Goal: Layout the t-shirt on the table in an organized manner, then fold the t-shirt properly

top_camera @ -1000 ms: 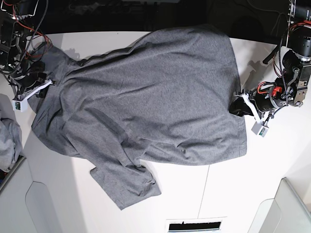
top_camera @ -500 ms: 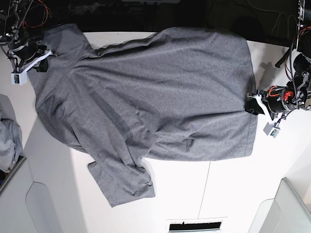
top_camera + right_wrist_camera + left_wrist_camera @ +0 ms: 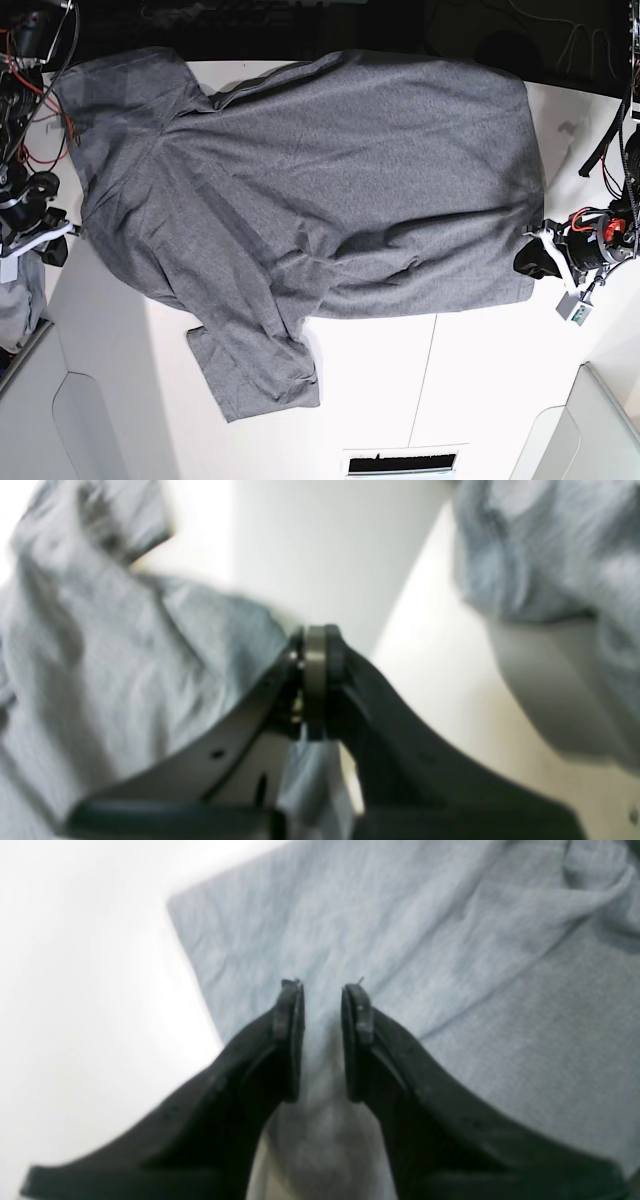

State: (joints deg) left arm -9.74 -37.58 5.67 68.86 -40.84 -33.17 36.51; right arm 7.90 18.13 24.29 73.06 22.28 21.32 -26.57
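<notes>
The grey t-shirt (image 3: 330, 180) lies spread wide across the white table (image 3: 450, 400), its far edge reaching the table's back edge. One sleeve (image 3: 255, 375) lies rumpled toward the front. At the right, my left gripper (image 3: 530, 258) hovers empty over the hem. In the left wrist view my left gripper (image 3: 322, 990) shows a narrow gap, with the t-shirt (image 3: 450, 965) lying flat beneath the jaws. At the left, my right gripper (image 3: 66, 236) hovers empty beside the shirt's other edge. In the right wrist view my right gripper (image 3: 315, 630) has its jaws pressed together on nothing, above the t-shirt's edge.
A paler bluish cloth bundle (image 3: 15, 300) sits at the left edge, showing as the pale bundle (image 3: 550, 555) in the right wrist view. Light grey bins stand at the front left (image 3: 50, 430) and front right (image 3: 600, 430). A dark seam (image 3: 425, 390) and a slot (image 3: 400, 463) mark the tabletop's front.
My right gripper has swung toward the front along the left edge, leaving the shirt's edge behind. My left gripper has moved further right and frontward. The shirt lies stretched wider.
</notes>
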